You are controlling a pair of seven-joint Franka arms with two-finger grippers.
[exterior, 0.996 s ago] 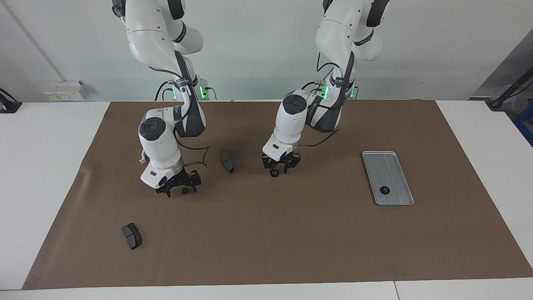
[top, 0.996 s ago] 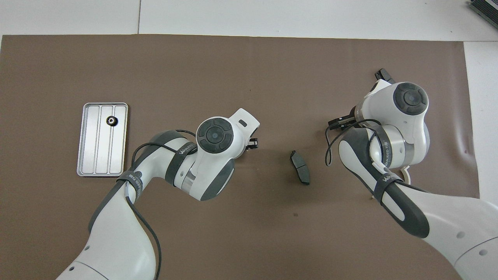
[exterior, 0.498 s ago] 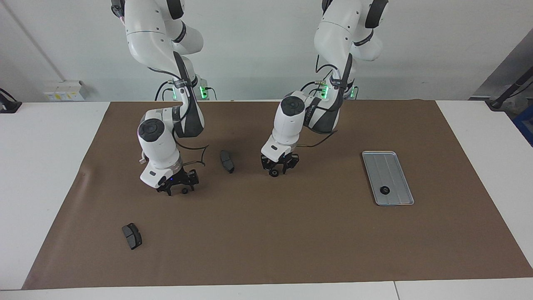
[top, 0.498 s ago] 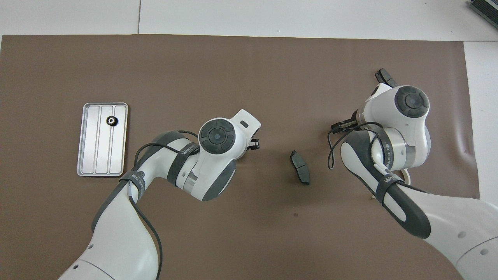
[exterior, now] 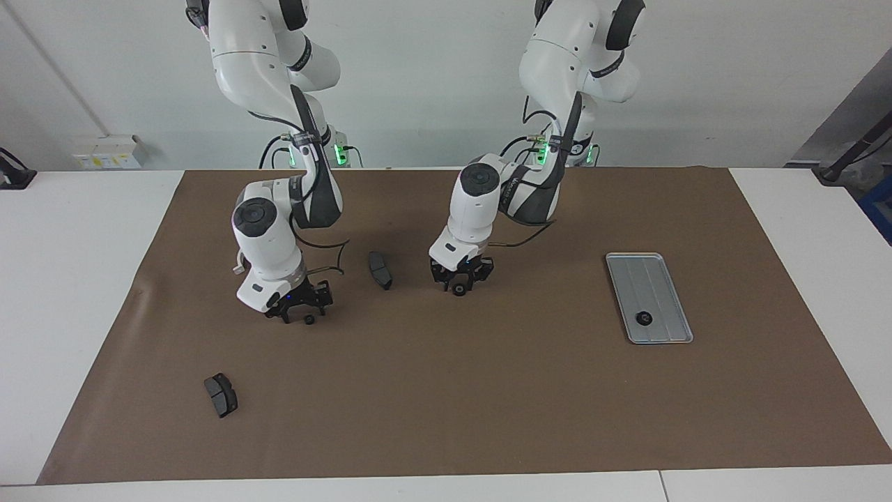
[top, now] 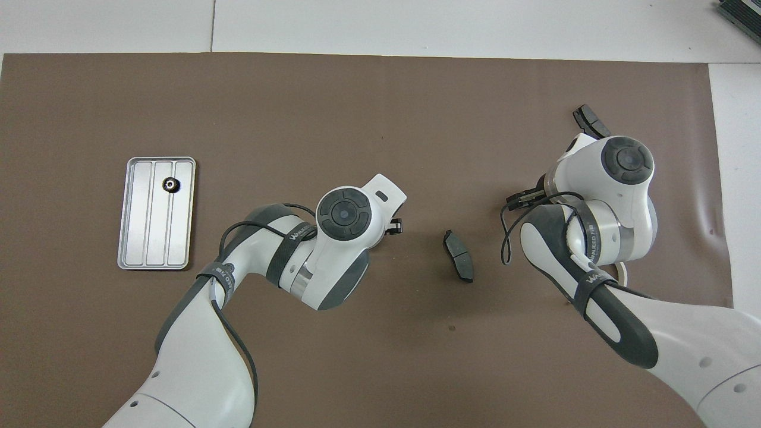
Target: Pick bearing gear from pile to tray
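Brown mat (exterior: pixel 488 390) open mid-table. Left gripper (exterior: pixel 460 281) bent low, jaws straddling gear (exterior: pixel 458 289); right gripper (exterior: pixel 301 312) low, jaws straddling small gear (exterior: pixel 308 320), grip unclear.

Robotics lab, two white jointed robot arms (exterior: pixel 272 139) bolted to white tabletop (exterior: pixel 70 279), brown paper mat (exterior: pixel 488 390) over the middle, bare white wall (exterior: pixel 432 84)

Each gripper, left gripper (exterior: pixel 458 282) and right gripper (exterior: pixel 304 311), has a small black gear (exterior: pixel 458 290) between its jaws (another gear (exterior: pixel 644 319) lies in the tray (exterior: pixel 665 279)).
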